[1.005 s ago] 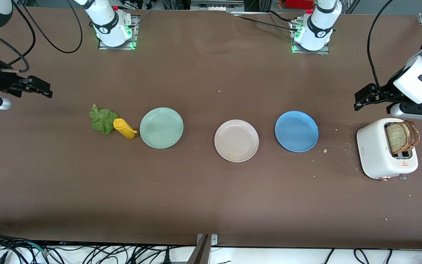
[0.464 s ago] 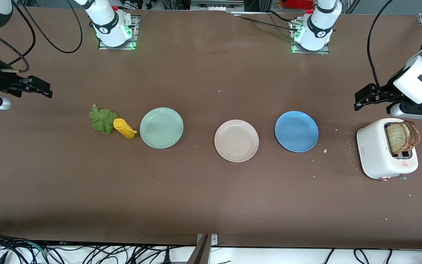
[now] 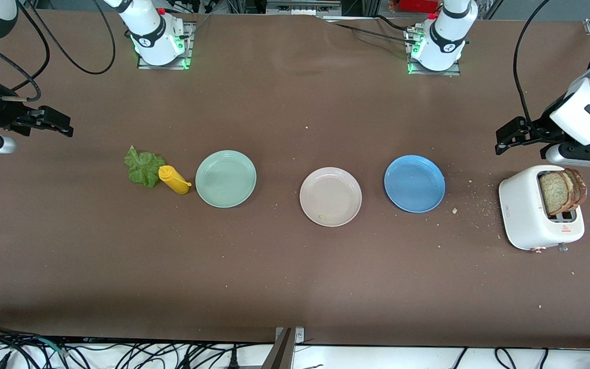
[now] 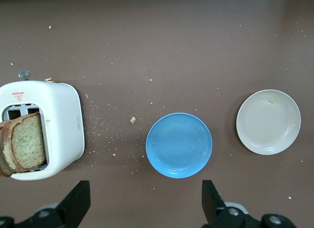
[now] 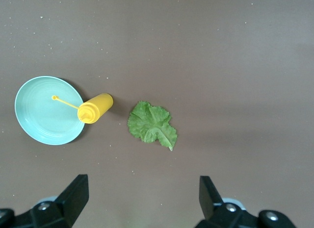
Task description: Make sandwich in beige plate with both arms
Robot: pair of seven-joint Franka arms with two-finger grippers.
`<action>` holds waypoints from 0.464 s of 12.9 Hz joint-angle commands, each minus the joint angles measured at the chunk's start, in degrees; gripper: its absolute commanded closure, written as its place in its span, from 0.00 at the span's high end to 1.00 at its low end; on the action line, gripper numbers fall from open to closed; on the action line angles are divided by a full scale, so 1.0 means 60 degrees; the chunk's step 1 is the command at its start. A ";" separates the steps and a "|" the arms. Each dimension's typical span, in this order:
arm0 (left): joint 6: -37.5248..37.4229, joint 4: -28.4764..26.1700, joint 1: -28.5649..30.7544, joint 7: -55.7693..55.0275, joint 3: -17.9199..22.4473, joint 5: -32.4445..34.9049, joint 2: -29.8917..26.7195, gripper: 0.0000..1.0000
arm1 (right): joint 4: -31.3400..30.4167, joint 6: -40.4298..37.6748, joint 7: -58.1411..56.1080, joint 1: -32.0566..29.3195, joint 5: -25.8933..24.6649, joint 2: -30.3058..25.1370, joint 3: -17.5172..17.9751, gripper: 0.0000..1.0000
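The beige plate (image 3: 330,196) (image 4: 268,121) lies near the table's middle, holding only a crumb. Two toast slices (image 3: 561,191) (image 4: 24,148) stand upright in the white toaster (image 3: 528,215) (image 4: 61,120) at the left arm's end. A green lettuce leaf (image 3: 143,166) (image 5: 152,124) lies flat on the table toward the right arm's end. My left gripper (image 3: 509,137) (image 4: 145,203) hangs open over bare table between the toaster and the blue plate, holding nothing. My right gripper (image 3: 59,125) (image 5: 143,198) hangs open and holding nothing over bare table at the right arm's end.
A blue plate (image 3: 414,183) (image 4: 179,144) sits between the beige plate and the toaster. A mint-green plate (image 3: 226,178) (image 5: 49,110) sits beside a yellow squeeze bottle (image 3: 173,179) (image 5: 95,108) standing upright near the lettuce. Crumbs dot the table near the toaster.
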 commanded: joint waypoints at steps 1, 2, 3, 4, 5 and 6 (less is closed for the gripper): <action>-0.0136 0.0194 0.0194 0.0029 -0.0026 0.0059 0.0116 1.00 | -0.0072 0.0078 -0.0147 -0.0054 0.0126 -0.0061 0.0017 1.00; -0.0136 0.0194 0.0296 0.0029 -0.0026 0.0044 0.0378 1.00 | -0.0072 0.0078 -0.0147 -0.0040 0.0126 -0.0061 0.0017 1.00; -0.0122 0.0252 0.0399 0.0043 -0.0011 0.0058 0.0569 1.00 | -0.0072 0.0107 -0.0147 -0.0039 0.0126 -0.0061 0.0017 1.00; -0.0121 0.0253 0.0545 0.0058 -0.0026 0.0059 0.0687 1.00 | -0.0072 0.0107 -0.0147 -0.0054 0.0141 -0.0061 0.0017 1.00; -0.0121 0.0253 0.0735 0.0058 -0.0026 0.0059 0.0746 1.00 | -0.0072 0.0121 -0.0147 -0.0054 0.0126 -0.0061 0.0017 1.00; -0.0049 0.0253 0.0766 0.0073 -0.0011 0.0073 0.0819 1.00 | -0.0072 0.0107 -0.0147 -0.0054 0.0141 -0.0061 0.0032 1.00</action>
